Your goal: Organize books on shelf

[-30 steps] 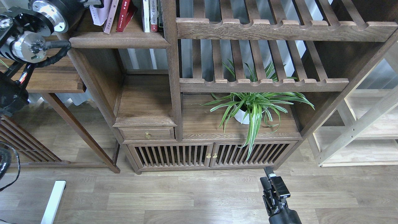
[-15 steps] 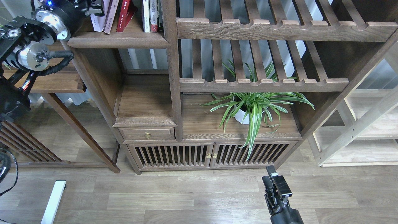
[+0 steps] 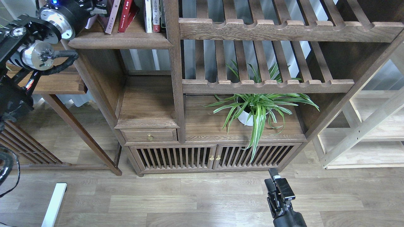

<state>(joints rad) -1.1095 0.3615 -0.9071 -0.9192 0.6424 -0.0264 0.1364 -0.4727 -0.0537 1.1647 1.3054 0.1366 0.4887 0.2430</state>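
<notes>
The books stand leaning at the left end of the shelf [image 3: 120,40], cut off by the top edge. The red one [image 3: 127,12] leans beside a maroon one with a pale edge [image 3: 110,17]. Only a sliver of the pale lavender one [image 3: 91,22] shows behind my left wrist. My left gripper [image 3: 96,4] reaches up against these books at the top edge; its fingers are mostly out of frame, so its state is unclear. My right gripper [image 3: 275,178] hangs low over the floor, far from the shelf, seen dark and lengthwise from above.
Slim white-spined and red-spined volumes [image 3: 152,15] stand upright against the post [image 3: 172,47]. Slatted racks [image 3: 268,30] fill the right side. A potted spider plant [image 3: 252,110] sits on the cabinet top. A pine frame [image 3: 363,132] stands at right.
My left arm has dipped slightly by the books, and its wrist now covers most of the lavender book. The right gripper has barely shifted.
</notes>
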